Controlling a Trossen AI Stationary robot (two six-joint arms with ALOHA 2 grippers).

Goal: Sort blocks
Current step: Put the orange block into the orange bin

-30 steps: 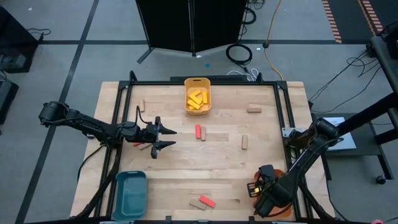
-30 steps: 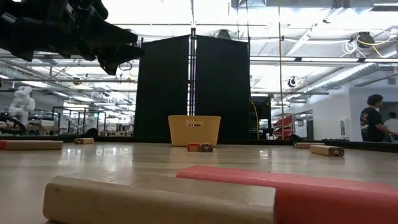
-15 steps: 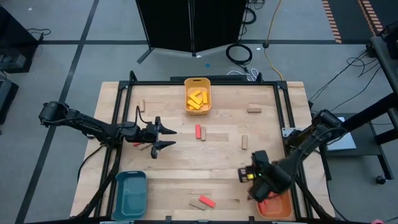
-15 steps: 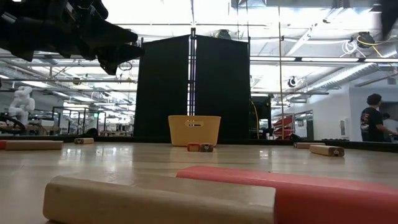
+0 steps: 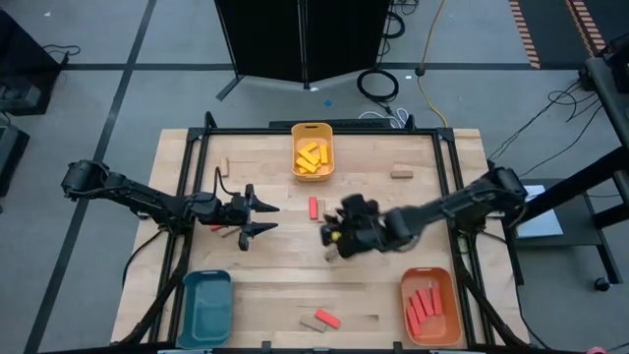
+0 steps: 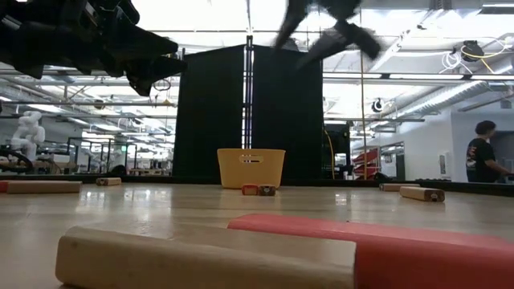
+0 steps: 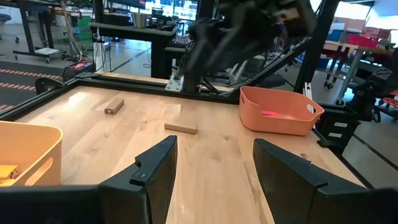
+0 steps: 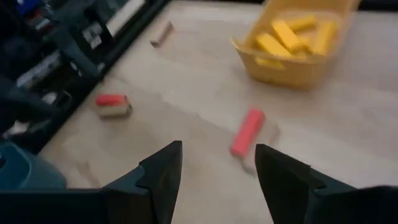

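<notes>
The blocks lie scattered on the wooden table (image 5: 275, 285). A red block (image 5: 314, 206) (image 8: 247, 132) lies flat at the middle with a tan one against it. A red and a tan block (image 5: 320, 318) lie at the near edge, and tan blocks (image 5: 400, 172) (image 5: 225, 165) lie farther off. My right gripper (image 5: 334, 236) (image 8: 217, 180) hovers open above the table's middle, just near of the red block, with nothing between its fingers. My left gripper (image 5: 272, 218) (image 7: 214, 168) waits open and level at the left side, above a red and tan block (image 8: 112, 104).
A yellow tray (image 5: 313, 150) with yellow blocks stands at the far middle. A teal tray (image 5: 206, 305) stands at the near left, and an orange tray (image 5: 429, 305) holding red blocks stands at the near right. A person (image 6: 484, 156) stands in the room behind.
My right gripper has swung from above the orange tray at the near right toward the table's middle, going left and away from the near edge. It has turned as it went and stayed open. The red blocks in the orange tray now show.
</notes>
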